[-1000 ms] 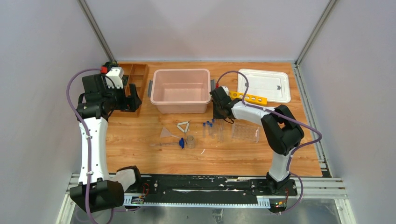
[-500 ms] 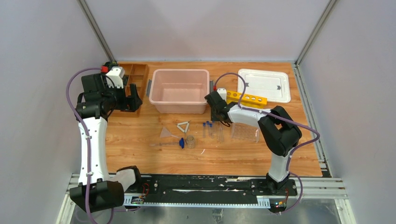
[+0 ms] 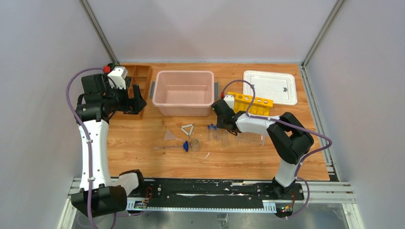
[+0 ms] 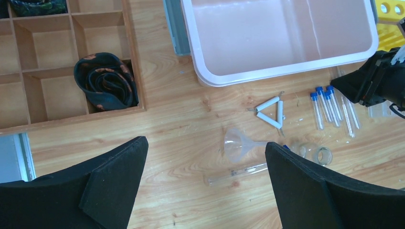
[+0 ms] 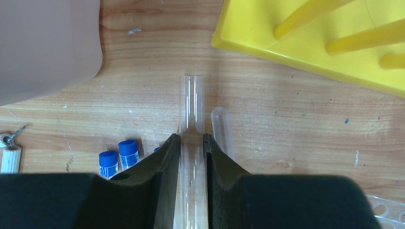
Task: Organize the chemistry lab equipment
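Table (image 5: 296, 119): wood with visible grain, matt, scuffed and speckled.
Clear glass tube (image 5: 191, 102): transparent, glossy, smooth.
Blue-capped vials (image 5: 128, 149): clear bodies, matt blue plastic caps.
Yellow holed rack (image 5: 267, 40): opaque plastic, smooth, faint sheen.
Clear vial tray (image 5: 388, 210): transparent plastic, glossy.
Pink bin (image 4: 286, 70): translucent plastic, smooth, glossy rim.
Brown wooden compartment tray (image 4: 135, 57): bare wood, matt.
Pale triangle (image 4: 267, 104): matt white rods on thin wire.
Clear funnel (image 4: 236, 142): transparent, smooth; glass or plastic cannot be told.
Right gripper (image 5: 191, 142) and left gripper (image 4: 205, 143): fingers (image 5: 157, 191) black, matt, plastic-looking.
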{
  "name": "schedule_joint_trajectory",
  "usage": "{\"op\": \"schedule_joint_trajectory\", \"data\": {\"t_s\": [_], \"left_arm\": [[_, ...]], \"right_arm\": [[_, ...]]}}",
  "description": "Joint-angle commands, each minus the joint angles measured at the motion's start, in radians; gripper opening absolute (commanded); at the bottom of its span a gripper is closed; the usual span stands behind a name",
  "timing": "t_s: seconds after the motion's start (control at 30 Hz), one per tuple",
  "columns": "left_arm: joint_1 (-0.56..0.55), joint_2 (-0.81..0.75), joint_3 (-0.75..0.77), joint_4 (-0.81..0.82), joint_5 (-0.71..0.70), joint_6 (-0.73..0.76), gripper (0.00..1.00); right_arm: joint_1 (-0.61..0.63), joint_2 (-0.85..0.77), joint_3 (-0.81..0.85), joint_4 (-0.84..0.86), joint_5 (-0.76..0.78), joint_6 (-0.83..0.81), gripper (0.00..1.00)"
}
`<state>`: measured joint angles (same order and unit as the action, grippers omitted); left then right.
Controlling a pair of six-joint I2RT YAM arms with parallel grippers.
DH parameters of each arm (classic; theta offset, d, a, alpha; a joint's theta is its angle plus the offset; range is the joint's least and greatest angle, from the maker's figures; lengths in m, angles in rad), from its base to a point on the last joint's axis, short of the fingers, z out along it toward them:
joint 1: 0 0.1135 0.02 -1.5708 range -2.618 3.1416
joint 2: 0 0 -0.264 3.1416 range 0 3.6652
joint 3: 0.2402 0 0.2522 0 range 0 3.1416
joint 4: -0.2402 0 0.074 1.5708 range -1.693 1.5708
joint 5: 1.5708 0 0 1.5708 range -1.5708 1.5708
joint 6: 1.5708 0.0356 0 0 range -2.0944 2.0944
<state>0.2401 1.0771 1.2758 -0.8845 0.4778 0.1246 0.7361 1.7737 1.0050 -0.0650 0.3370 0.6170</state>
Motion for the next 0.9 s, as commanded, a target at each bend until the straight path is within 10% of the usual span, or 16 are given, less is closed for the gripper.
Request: {"op": "schedule_joint_trajectory", "data": {"t_s": [0.0, 0.43, 0.87], "left_arm": [[0.005, -0.025, 0.04, -0.037, 0.031, 0.019, 1.0], [0.005, -0.05, 0.074, -0.107, -0.003, 0.045, 1.0], [0.006, -0.033, 0.085, -0.124, 0.036, 0.002, 1.0]], "right_arm": [[0.014, -0.016, -0.042, 0.009, -0.006, 0.041, 0.23], [0.017, -0.072, -0.046, -0.003, -0.053, 0.056, 0.0], [0.019, -0.276, -0.064, -0.03, -0.109, 0.042, 0.0]]}}
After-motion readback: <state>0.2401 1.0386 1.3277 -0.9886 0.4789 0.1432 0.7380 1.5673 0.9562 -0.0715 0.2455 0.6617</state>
